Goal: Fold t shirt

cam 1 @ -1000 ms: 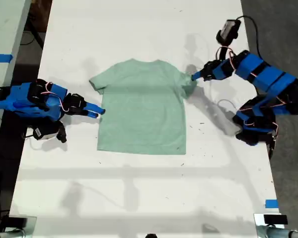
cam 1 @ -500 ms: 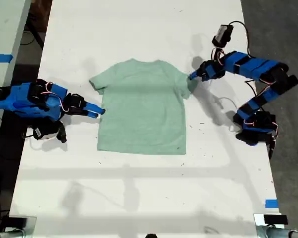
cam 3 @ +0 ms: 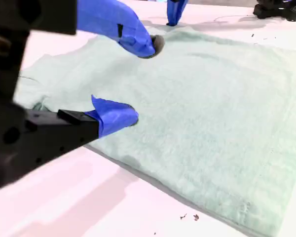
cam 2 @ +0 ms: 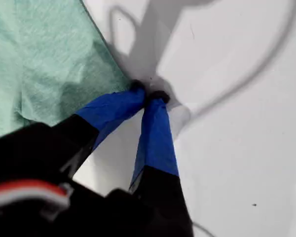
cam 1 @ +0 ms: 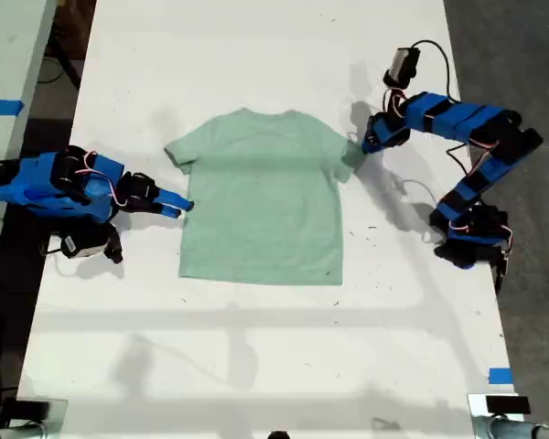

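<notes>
My second gripper (cam 3: 133,81), jaws wide, sits at the tee's (cam 1: 261,197) side edge at the exterior view's left. The tee lies flat mid-frame on the counter (cam 1: 256,357). Beyond it, my first gripper (cam 2: 148,96), jaws narrow and empty, rests at the far sleeve. Best to pinch both edges evenly before lifting.

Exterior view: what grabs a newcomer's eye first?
The mint t shirt lies flat and unfolded mid-way across the white table. My first gripper, tips together, is at the sleeve on the exterior view's right; the first wrist view shows no cloth between them. My second gripper sits open at the shirt's edge on the exterior view's left.
</notes>
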You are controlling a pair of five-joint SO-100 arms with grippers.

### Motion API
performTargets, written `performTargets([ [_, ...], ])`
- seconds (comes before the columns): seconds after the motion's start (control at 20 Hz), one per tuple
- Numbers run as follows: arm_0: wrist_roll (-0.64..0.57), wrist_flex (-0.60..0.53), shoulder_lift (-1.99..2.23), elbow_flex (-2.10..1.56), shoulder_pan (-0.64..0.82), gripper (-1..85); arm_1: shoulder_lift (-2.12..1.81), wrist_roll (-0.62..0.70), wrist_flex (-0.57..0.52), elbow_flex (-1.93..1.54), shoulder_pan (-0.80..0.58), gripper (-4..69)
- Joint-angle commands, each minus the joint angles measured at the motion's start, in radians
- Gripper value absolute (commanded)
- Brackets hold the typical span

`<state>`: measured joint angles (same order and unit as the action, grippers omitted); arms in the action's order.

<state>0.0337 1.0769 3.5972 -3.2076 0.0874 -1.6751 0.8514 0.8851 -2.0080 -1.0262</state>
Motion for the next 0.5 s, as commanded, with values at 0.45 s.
performTargets([
  [0.45,-0.005,-0.018,0.009,-0.009,0.002,18.4,-0.163,-0.028,-0.031,-0.092,0.063,22.0],
])
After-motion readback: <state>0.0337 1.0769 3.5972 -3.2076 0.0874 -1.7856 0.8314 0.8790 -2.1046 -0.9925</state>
